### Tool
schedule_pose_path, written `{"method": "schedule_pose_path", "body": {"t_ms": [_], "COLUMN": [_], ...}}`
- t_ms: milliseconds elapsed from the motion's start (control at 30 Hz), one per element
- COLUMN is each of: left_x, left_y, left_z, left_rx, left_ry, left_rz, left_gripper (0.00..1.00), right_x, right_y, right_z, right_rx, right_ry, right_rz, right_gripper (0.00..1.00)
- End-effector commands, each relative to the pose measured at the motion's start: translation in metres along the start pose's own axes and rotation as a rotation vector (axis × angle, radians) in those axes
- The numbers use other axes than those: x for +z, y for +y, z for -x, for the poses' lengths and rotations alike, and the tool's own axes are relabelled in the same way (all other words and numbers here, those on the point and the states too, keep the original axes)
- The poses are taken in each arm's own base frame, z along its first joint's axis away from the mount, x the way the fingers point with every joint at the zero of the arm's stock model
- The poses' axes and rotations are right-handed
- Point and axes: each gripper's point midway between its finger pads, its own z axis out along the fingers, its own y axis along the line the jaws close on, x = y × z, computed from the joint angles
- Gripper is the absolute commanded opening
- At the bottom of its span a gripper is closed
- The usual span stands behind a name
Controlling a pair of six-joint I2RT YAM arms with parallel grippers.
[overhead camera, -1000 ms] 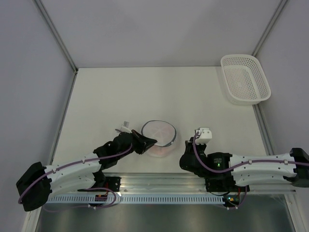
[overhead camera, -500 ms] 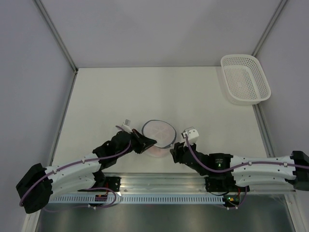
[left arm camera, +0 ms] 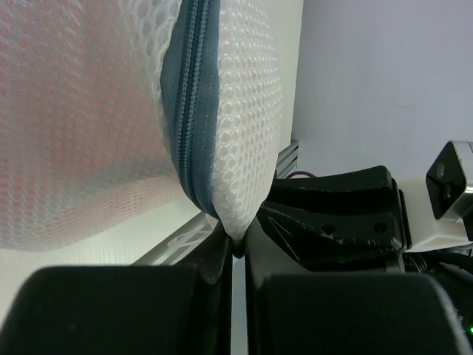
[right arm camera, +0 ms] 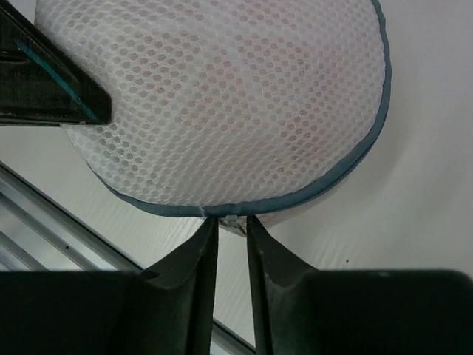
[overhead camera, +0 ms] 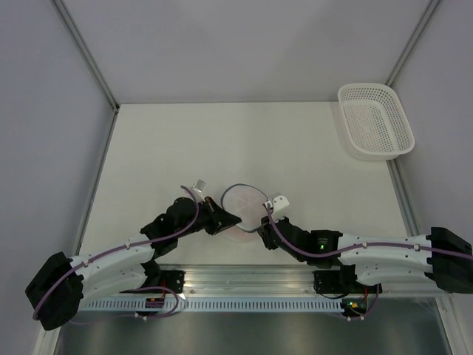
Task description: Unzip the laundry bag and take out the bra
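- The laundry bag point(overhead camera: 244, 209), a round drum of white mesh, sits at lower centre of the overhead view, near the front edge of the tabletop point(overhead camera: 185, 140) and between the two arms.
- The bra point(right arm camera: 244, 66) shows only as a salmon-pink blush behind the netting; it is wholly inside the bag.
- The grey zipper point(left arm camera: 191, 111) runs round the rim and looks closed along the stretch in view, so the unzipping appears not yet done.
- Judged by its looks, the bag is light, soft and quick to collapse. It will likely slide or fold unless one side is anchored. The firmer seam and the zip tab look like better holds than the loose mesh.
- The left hand point(left arm camera: 235, 248) has its fingers pressed together on a fold of mesh by the zipper seam, at the bag's left side in the overhead view.
- The right hand point(right arm camera: 229, 222) meets the rim from the lower right, its fingers a narrow slot apart with a small pale tab point(right arm camera: 230, 220) at their tips. Whether they grip it cannot be told.
- A white perforated basket point(overhead camera: 369, 154) stands at the upper right, well apart, with nothing visible in it.
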Motion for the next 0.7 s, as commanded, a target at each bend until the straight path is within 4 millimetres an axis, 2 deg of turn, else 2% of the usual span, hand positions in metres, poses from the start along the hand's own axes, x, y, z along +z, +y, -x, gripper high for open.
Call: {"method": "schedule_pose_path", "body": {"t_ms": [0,33,133,267,433,467,500,533,600,633,667], "left_x": [-0.005,-0.005,-0.005,-0.007,-0.011,-0.012,-0.013,-0.011,-0.009,-0.006,0.002], "left_y": [-0.011,-0.01,-0.007,0.004,0.014,0.009,0.015,0.011,0.017,0.006,0.011], "left_z": [-0.005,-0.005,-0.004,-0.003,0.007,0.013,0.013,0.022,0.026,0.034,0.036], "left_rx": [0.068,0.068,0.086,0.133,0.183,0.223,0.229,0.281,0.304,0.357,0.363], "left_ry": [0.046,0.049,0.065,0.102,0.132,0.135,0.157,0.155,0.185,0.186,0.21], "left_rz": [-0.077,-0.074,-0.066,-0.015,0.037,0.025,0.054,0.049,0.079,0.051,0.067], "left_gripper": [0.02,0.02,0.02,0.02,0.02,0.02,0.02,0.02,0.02,0.02,0.02], "right_x": [0.005,0.005,0.003,-0.003,-0.014,-0.017,-0.018,-0.021,-0.023,-0.025,-0.026], "right_y": [0.001,-0.001,-0.01,-0.021,-0.043,-0.045,-0.047,-0.049,-0.051,-0.051,-0.049], "right_z": [0.008,0.009,0.008,0.011,0.012,0.015,0.015,0.015,0.017,0.017,0.018], "right_rx": [0.016,0.015,0.01,-0.003,-0.029,-0.028,-0.031,-0.037,-0.039,-0.044,-0.043], "right_ry": [-0.028,-0.029,-0.029,-0.03,-0.017,-0.021,-0.02,-0.015,-0.019,-0.016,-0.015], "right_rz": [-0.005,-0.016,-0.055,-0.108,-0.203,-0.209,-0.218,-0.229,-0.228,-0.228,-0.213], "right_gripper": [0.24,0.14,0.0,0.0,0.01,0.0,0.01,0.0,0.0,0.01,0.0]}}
